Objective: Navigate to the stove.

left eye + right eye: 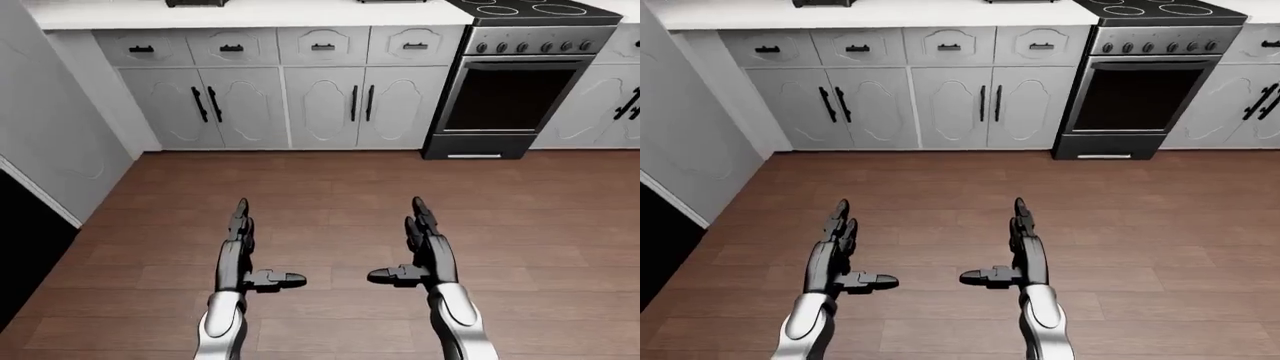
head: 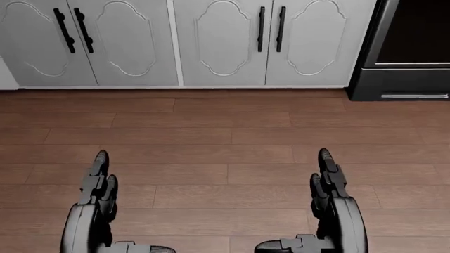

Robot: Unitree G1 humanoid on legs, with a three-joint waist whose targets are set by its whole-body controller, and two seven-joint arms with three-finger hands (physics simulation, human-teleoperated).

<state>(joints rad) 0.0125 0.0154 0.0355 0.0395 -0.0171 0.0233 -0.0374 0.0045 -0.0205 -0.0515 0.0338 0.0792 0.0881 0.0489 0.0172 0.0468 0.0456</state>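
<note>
stove (image 1: 520, 82): top right of the left-eye view, sitting between the white cabinets (image 1: 290, 105)
left hand (image 1: 240, 251): fingers spread wide, nothing in it
right hand (image 1: 420, 251): same deal, splayed and empty
floor (image 1: 330, 187): brown wood planks under both hands

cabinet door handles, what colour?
Black, against pale grey doors. The cabinet door handles show best in the left-eye view, left of the stove.
</note>
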